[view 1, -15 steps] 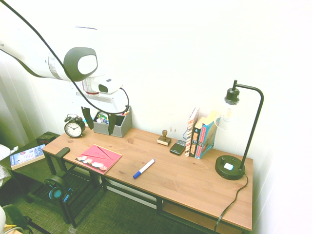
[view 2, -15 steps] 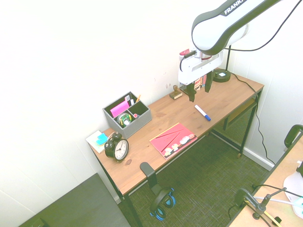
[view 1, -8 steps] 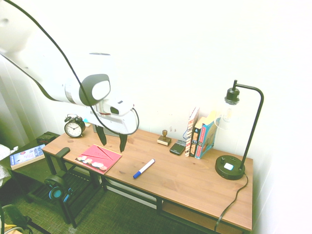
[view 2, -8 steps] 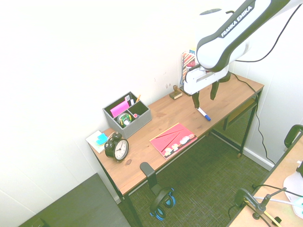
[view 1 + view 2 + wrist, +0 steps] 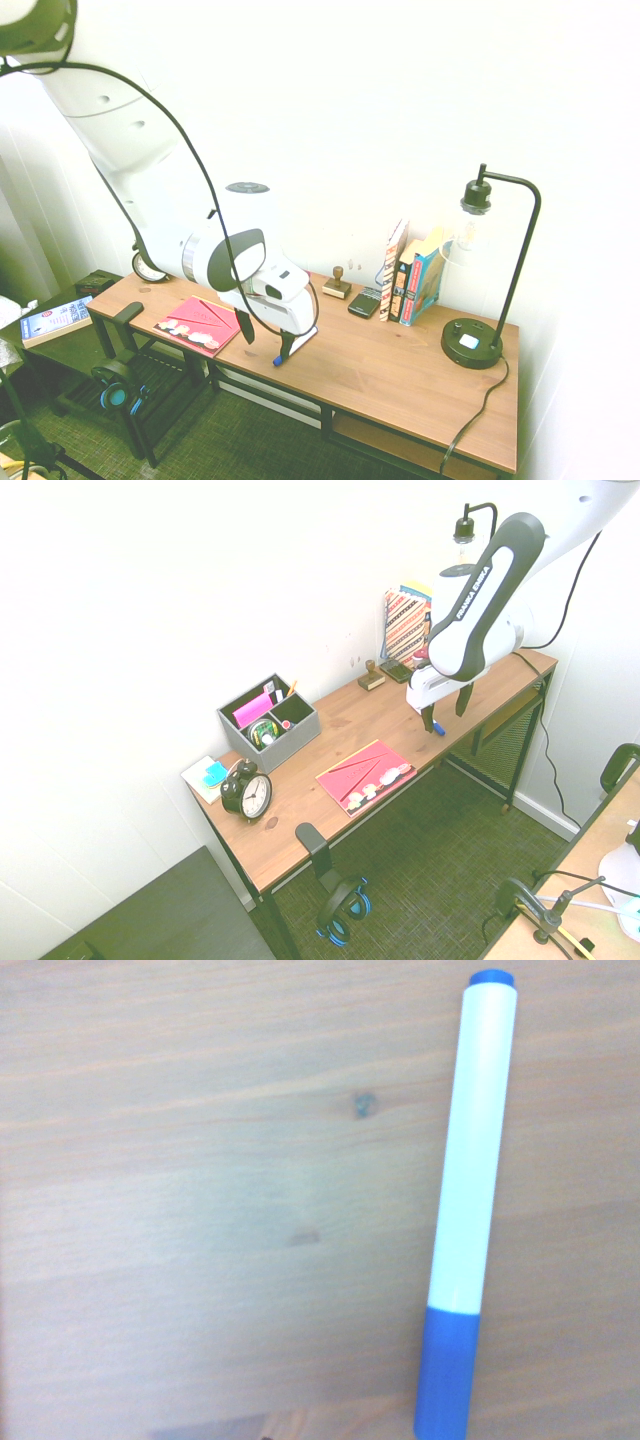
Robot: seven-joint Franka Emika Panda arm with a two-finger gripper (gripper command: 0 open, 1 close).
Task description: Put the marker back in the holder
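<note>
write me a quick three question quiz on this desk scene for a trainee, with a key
1. True or false: the black two-finger gripper stands open.
2. Multiple choice: which lies flat on the wooden desk?
a) the round black alarm clock
b) the red illustrated booklet
c) the black desk lamp
3. Fill in the blank: the slim white-barrelled marker has a cap coloured ____, and it belongs in the grey rectangular organizer box.

Key: 1 true; 2 b; 3 blue
</note>
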